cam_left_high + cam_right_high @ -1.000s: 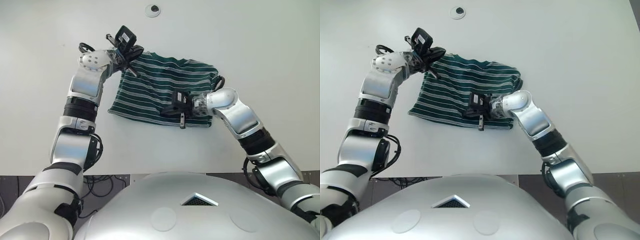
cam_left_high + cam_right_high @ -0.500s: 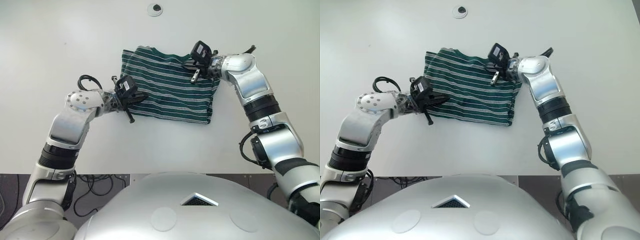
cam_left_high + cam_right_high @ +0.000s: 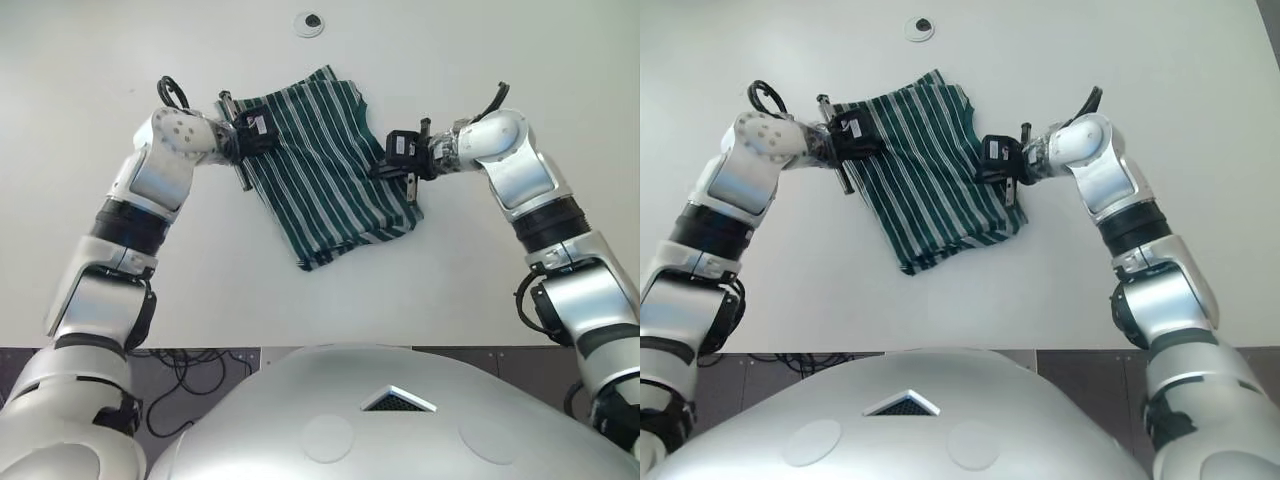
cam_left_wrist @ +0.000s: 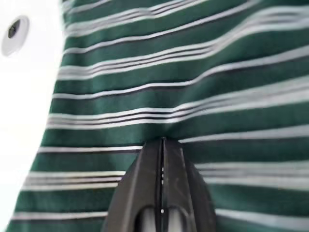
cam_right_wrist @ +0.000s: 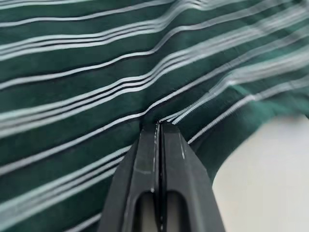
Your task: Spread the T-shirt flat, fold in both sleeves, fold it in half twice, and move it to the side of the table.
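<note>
Folded striped T-shirt (image 3: 320, 190) lay between my left gripper (image 4: 161, 142) and right gripper (image 5: 157, 126), each clenched on one edge. I judged folding largely done; shifting it to the table (image 3: 520, 60) side remained.

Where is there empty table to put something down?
The white table is bare left of the left gripper, right of the right gripper, and on the near side of the green striped T-shirt. The middle is crowded: both grippers pinch the shirt.

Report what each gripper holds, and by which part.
Both hold the T-shirt: left gripper pinches fabric at its left edge, right gripper at its right edge.
</note>
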